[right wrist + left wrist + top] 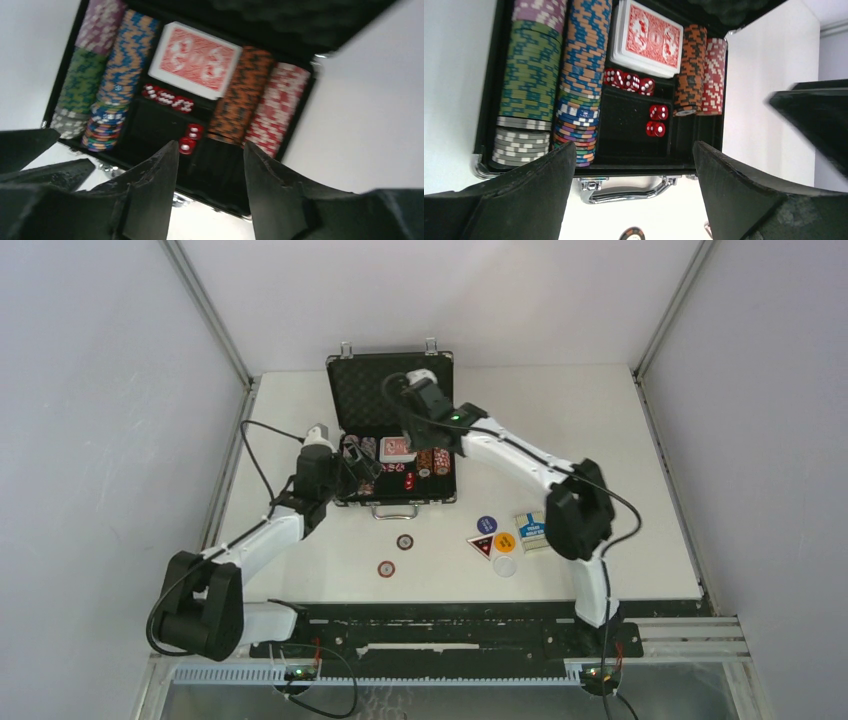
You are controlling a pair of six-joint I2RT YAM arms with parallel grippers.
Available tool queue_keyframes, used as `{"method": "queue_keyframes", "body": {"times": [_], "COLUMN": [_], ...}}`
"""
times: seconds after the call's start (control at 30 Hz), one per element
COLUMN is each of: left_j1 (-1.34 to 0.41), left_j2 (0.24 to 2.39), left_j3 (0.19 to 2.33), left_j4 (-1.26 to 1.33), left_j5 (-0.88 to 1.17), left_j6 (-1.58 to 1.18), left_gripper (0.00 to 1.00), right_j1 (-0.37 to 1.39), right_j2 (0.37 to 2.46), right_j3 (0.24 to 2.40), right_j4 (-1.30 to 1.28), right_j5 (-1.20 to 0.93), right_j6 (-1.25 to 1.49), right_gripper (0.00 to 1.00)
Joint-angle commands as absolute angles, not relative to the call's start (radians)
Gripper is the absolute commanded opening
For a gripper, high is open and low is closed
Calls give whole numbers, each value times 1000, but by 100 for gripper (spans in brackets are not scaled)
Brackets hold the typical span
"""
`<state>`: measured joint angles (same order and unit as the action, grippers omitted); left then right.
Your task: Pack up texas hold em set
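Now the left claw [634, 150] gapes wide and empty over the near edge of the open case [624, 135], with the handle [624, 192] just beneath its tips. The right claw [210, 150], also parted and holding nothing, hangs above the red dice [195, 131]. Loose chips [405, 541], dealer buttons [487, 525] and the blue deck [530, 530] lie on the surface [620, 440] on the near side of both claws.

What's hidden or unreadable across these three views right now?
Top view: print on the dealer buttons is too small to read.
Top view: blue deck sits partly behind the right arm's elbow.
Top view: the left gripper covers the left chip rows in the case.
Left wrist view: loose chip cut off by the bottom edge.
Right wrist view: motion blur, dice pips unreadable.
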<state>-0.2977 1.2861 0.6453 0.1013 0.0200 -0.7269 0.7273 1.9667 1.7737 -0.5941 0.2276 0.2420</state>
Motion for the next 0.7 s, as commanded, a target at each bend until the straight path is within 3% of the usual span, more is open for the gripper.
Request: {"method": "queue_keyframes", "body": {"times": [0.0,0.3,0.67], "left_j1": [-282,-282,-282], "left_j2": [1218,1204,1194], "left_j3": [639,635,627], "left_j4": [115,115,110], "left_j5": [-31,-42,-44], "left_j6": [-721,-714,-713], "left_gripper": [91,91,91], "right_j1": [782,812,811], "right_j2": [2130,2204,2226], "right_j3": [1970,2002,1924], "right_j4": [-688,-700,-672], "right_j5": [169,109,89], "right_j6": [184,168,188], "right_gripper": [56,50,54]}}
